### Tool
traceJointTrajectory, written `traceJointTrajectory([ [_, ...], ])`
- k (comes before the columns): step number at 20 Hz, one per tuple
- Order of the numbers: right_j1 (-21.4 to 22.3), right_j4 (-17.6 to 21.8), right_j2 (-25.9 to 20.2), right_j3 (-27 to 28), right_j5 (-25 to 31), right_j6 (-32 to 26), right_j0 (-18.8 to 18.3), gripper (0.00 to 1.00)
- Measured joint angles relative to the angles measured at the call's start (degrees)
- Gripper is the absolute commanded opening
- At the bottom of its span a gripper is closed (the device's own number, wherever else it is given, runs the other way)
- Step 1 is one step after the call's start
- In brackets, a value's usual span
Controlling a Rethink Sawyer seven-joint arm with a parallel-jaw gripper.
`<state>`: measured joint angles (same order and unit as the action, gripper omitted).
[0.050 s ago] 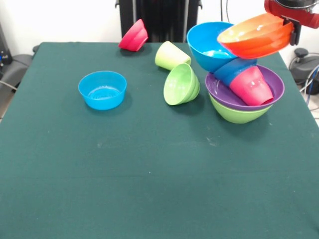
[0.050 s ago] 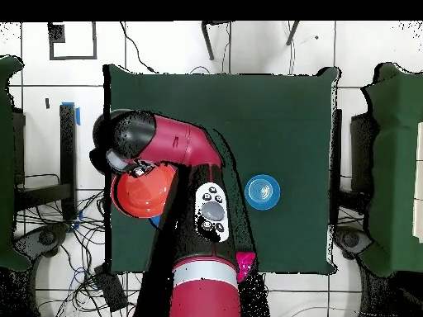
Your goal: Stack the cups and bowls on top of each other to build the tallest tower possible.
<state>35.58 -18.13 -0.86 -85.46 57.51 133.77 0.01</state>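
On dark green table [image 1: 149, 189], white wall [image 1: 60, 20] behind

Table's near half [image 1: 159, 189] lies open; bowls [image 1: 182, 83] crowd the far side.

Green-clothed table [image 1: 149, 189], white tiled floor [image 2: 165, 49]

Bright, even light falls from above on the green table [image 1: 149, 189], where the bowls cast only short, soft shadows. Small white highlights glint on the glossy orange bowl [image 1: 256, 36]. The front view is in focus throughout, without visible blur.
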Motion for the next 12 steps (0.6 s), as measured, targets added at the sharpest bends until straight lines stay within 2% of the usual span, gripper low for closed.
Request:
traceJointTrajectory([
  [12, 2.2, 2.1, 0.1, 0.0, 0.6, 0.0, -0.2, 0.00],
])
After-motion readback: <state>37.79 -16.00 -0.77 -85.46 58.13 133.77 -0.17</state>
